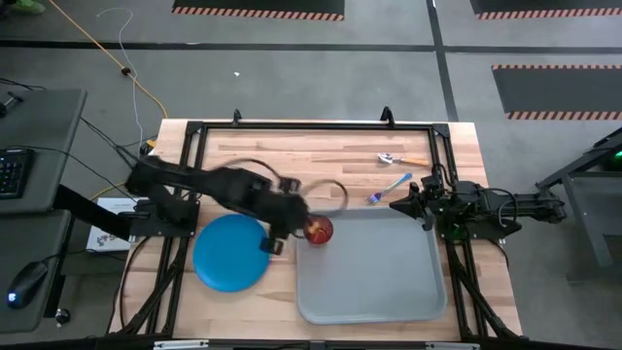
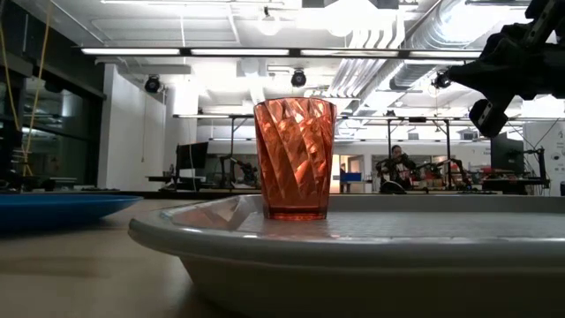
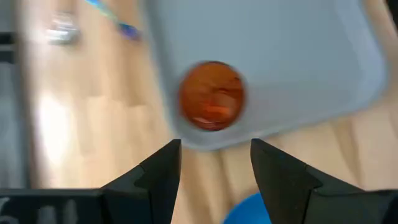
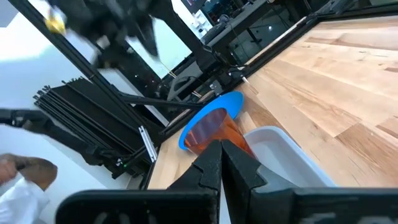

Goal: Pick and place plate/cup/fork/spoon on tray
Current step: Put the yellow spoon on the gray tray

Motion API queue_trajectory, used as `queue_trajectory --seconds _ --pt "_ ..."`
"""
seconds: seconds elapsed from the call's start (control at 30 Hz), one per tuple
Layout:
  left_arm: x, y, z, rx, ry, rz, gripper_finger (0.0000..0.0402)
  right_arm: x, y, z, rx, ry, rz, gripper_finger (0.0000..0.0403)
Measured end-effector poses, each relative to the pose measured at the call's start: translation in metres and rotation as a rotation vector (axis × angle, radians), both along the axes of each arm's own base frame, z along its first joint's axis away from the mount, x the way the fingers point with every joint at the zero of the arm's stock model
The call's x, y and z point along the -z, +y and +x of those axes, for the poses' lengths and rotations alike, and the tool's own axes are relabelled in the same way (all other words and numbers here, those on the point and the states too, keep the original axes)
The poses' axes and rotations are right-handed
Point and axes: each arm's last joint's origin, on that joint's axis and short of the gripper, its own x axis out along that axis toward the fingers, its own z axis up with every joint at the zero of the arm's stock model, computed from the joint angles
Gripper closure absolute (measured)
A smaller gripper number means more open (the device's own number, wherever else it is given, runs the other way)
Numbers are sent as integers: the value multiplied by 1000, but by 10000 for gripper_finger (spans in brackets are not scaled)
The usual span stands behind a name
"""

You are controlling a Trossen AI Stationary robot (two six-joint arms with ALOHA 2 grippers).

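High view: the tray (image 1: pixel 389 292) lay on the right half of the worktop (image 1: pixel 321 156), with the cup (image 1: pixel 318 230) standing upright in its far-left corner, so one of the four items was judged placed. The plate (image 1: pixel 228 253) rested on the bare wood just left of the tray, not yet moved. The fork (image 1: pixel 389 187) and the spoon (image 1: pixel 400 158) lay on the wood beyond the tray's far edge, the spoon farther off. The left end effector (image 1: pixel 280 236) hung between plate and cup, close beside the cup and clear of it. The right end effector (image 1: pixel 400 205) waited at the tray's far-right corner, near the fork, probably because the cutlery lay on its side. Low view: the cup (image 2: pixel 295 159) stood level on the tray floor inside the raised rim (image 2: pixel 291 243), nothing touching it; the plate (image 2: pixel 53 208) showed as a blue edge to the left; a dark arm reached in at upper right. Left wrist view: the fingers (image 3: pixel 161 177) stood about half open and empty, with the cup (image 3: pixel 211 94) ahead on the tray corner and a sliver of plate below. Right wrist view: the fingers (image 4: pixel 208 168) were pressed together, holding nothing, pointing towards the cup (image 4: pixel 214 134) and plate (image 4: pixel 217 109).
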Motion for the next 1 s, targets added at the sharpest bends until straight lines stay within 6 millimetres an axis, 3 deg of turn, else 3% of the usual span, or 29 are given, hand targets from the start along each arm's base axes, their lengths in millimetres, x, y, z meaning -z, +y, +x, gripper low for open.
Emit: queue_trajectory --seconds 0.07,0.17,0.37,0.53,0.8,0.87,1.0 --pt "-11 7 -20 -75 -58 34 217 0 0 0 1 2 0 402" --pt "-2 17 -45 -156 -79 17 217 0 0 0 0 3 0 402" --pt "65 33 -77 -202 -163 -125 218 0 0 0 1 5 0 402" --pt "103 35 -85 -204 -425 -207 218 1 0 0 0 7 0 402" --pt "121 44 -91 -96 -1057 -166 218 1 2 1 -64 10 -72 402" --pt "124 51 -94 -122 -1118 -168 218 1 2 1 -77 5 -121 402" --pt "132 62 -95 -153 -1081 -167 218 1 2 1 -77 3 -154 402"
